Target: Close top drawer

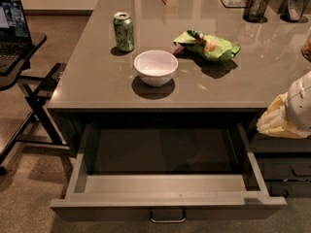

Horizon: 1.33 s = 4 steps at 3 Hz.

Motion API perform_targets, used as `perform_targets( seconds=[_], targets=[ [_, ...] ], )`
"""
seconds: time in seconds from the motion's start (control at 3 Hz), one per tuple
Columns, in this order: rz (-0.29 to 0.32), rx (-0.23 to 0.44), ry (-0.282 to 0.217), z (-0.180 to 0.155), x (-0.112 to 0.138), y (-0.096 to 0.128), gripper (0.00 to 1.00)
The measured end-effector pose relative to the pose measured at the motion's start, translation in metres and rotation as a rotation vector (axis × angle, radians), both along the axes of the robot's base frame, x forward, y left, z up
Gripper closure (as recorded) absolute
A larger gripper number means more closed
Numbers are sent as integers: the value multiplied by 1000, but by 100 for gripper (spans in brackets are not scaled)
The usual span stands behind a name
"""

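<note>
The top drawer point(167, 198) stands pulled far out from under the grey counter point(97, 81). Its lighter grey inner box looks empty, and its dark front with a small silver loop handle point(167, 217) is at the bottom edge of the view. My gripper point(278, 123) shows as a cream and white shape at the right edge. It hangs in front of the counter's front edge, above and to the right of the drawer's right side rail, and touches nothing I can see.
On the counter are a green can point(123, 31), a white bowl point(155, 67), a green snack bag point(206, 45) and two black mesh cups point(255, 6). Narrower dark drawers point(284, 166) sit at the right. A laptop on a black stand point(14, 33) is at the left.
</note>
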<state>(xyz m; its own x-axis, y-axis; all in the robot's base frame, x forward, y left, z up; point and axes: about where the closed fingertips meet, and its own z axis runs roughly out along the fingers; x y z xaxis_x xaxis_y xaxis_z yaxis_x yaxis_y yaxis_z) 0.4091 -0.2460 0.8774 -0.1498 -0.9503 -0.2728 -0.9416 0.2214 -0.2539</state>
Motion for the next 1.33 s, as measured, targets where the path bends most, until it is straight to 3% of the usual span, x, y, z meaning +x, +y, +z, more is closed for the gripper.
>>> perform_targets(
  seconds=[0.33,0.67,1.33],
  targets=[
    [0,0,0,0,0,0,100],
    [-3,-5,-17,-5,-14,-6,100],
    [28,-37,-1,-64,-55,-20,100]
  ],
)
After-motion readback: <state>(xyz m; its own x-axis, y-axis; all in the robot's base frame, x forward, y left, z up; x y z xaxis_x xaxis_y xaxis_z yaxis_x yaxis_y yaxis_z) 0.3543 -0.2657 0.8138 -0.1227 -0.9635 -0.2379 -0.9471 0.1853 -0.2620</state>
